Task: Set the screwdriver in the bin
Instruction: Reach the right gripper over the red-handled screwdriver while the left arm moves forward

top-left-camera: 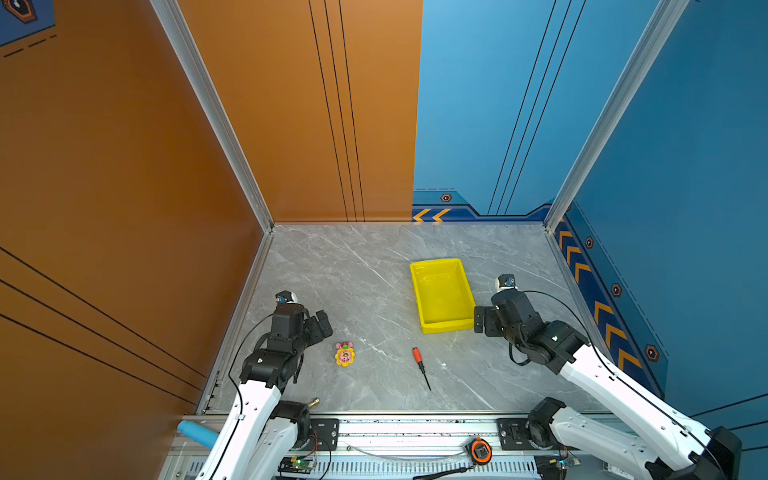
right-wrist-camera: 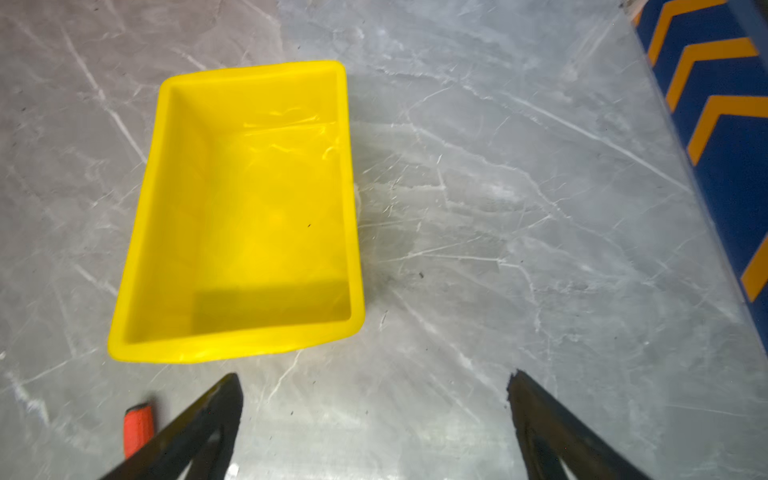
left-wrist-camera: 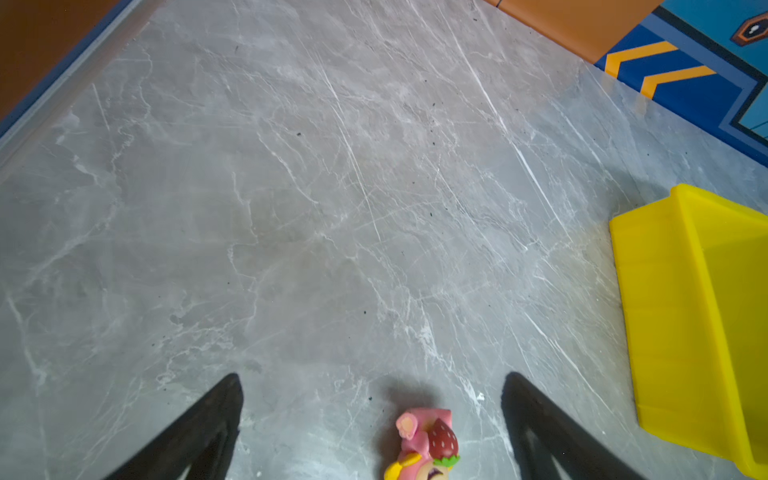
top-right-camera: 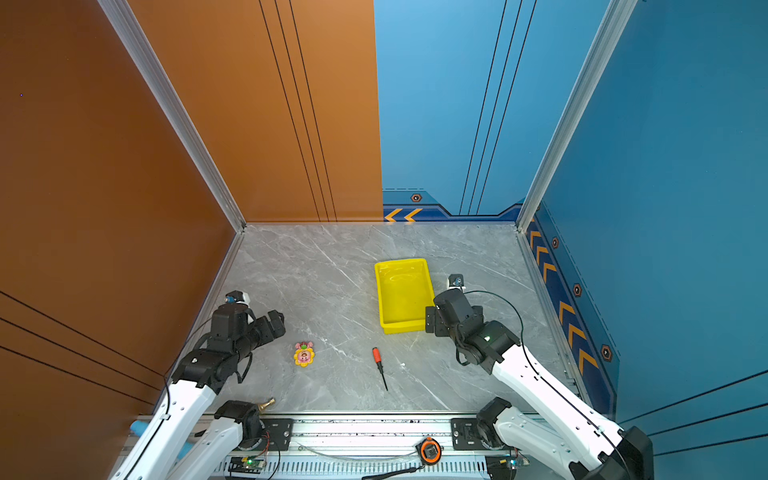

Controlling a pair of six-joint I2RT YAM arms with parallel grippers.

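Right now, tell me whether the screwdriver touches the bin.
Apart. Both top views show bare table between the screwdriver and the bin.

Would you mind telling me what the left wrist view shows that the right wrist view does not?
Only the left wrist view shows the pink toy, between the open left gripper fingers. Only the right wrist view shows the screwdriver handle and the whole bin, with nothing in it, beyond the open right gripper. Both show the yellow bin and the grey table.

Stereo tops high, looking down; wrist cams low, fwd.
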